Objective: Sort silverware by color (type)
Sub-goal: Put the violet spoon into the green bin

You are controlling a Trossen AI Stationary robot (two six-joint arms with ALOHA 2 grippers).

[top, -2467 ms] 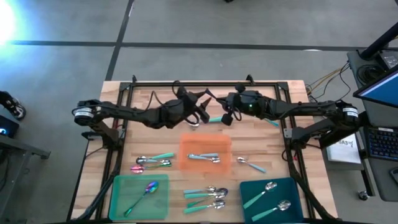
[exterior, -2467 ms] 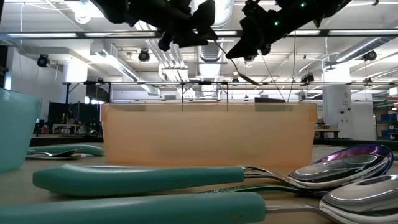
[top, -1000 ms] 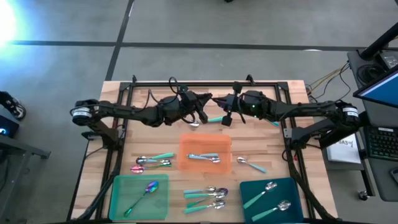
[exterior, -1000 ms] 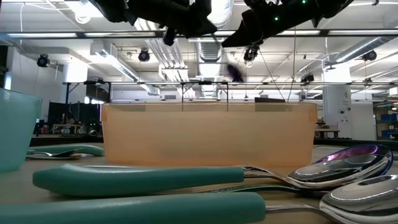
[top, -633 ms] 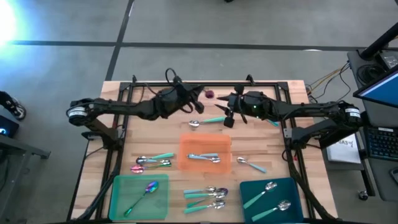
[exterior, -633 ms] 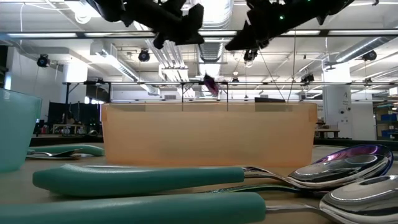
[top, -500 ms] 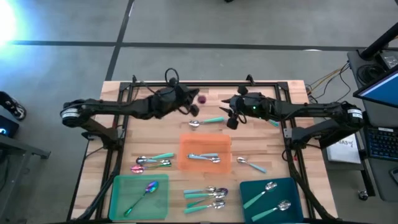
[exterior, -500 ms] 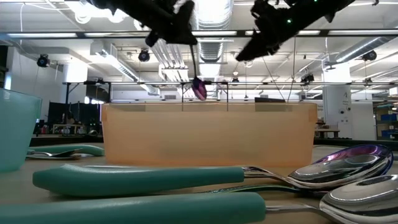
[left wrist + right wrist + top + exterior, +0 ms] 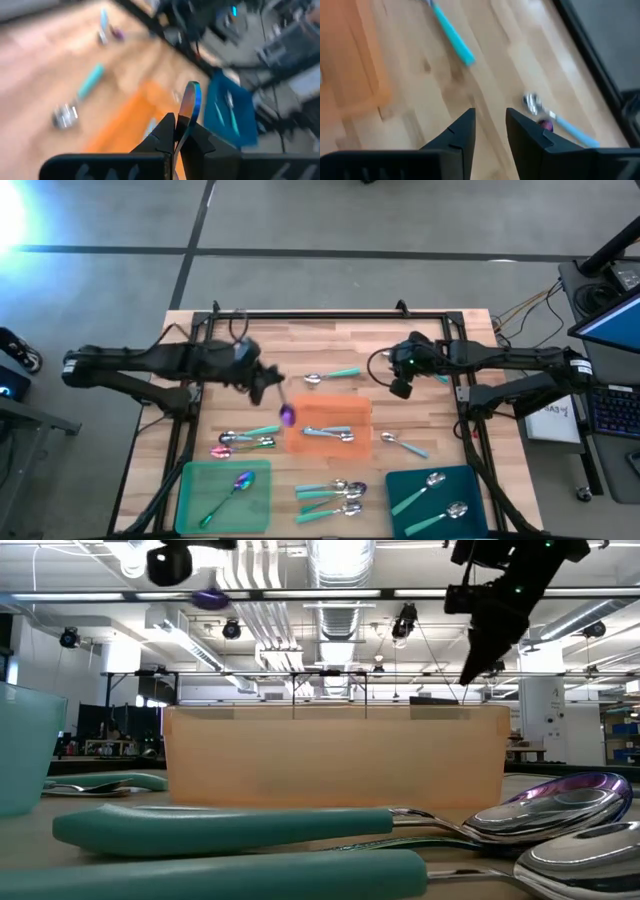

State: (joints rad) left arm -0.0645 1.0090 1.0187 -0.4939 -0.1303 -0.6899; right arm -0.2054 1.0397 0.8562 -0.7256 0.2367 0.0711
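My left gripper [image 9: 270, 387] hangs over the table just left of the orange tray [image 9: 300, 442], shut on a spoon with an iridescent purple bowl [image 9: 287, 416]. In the low view that bowl [image 9: 210, 600] shows high under the gripper. My right gripper [image 9: 398, 388] hovers right of centre, open, with nothing between its fingers [image 9: 464, 127]. A teal-handled spoon [image 9: 332, 376] lies flat on the wood between the two arms. Two spoons [image 9: 328, 433] lie in the orange tray. Other spoons lie left of it [image 9: 245, 440], right of it [image 9: 402, 443] and near the front [image 9: 333, 497]. My left gripper pinches the spoon's handle [image 9: 179, 134] between its two fingers. The spoon runs along the fingers, and its bowl [image 9: 191, 102] sticks out past their tips, seen edge-on. The fingers slant down from the table's left. The spoon is clear of the table.
A green tray [image 9: 262, 515] at the front left holds one purple-bowled spoon [image 9: 232, 492]. A teal tray [image 9: 405, 480] at the front right holds two silver-bowled spoons [image 9: 440, 495]. Below my right gripper lie a light-blue-handled spoon and a purple-bowled one. A black frame [image 9: 330, 315] borders the table.
The two grippers met at the far middle, and the purple-bowled spoon has passed from my right gripper to my left. My left gripper has swung toward the table's left and near edge with it, turning as it went. My right gripper has drawn back toward the right edge.
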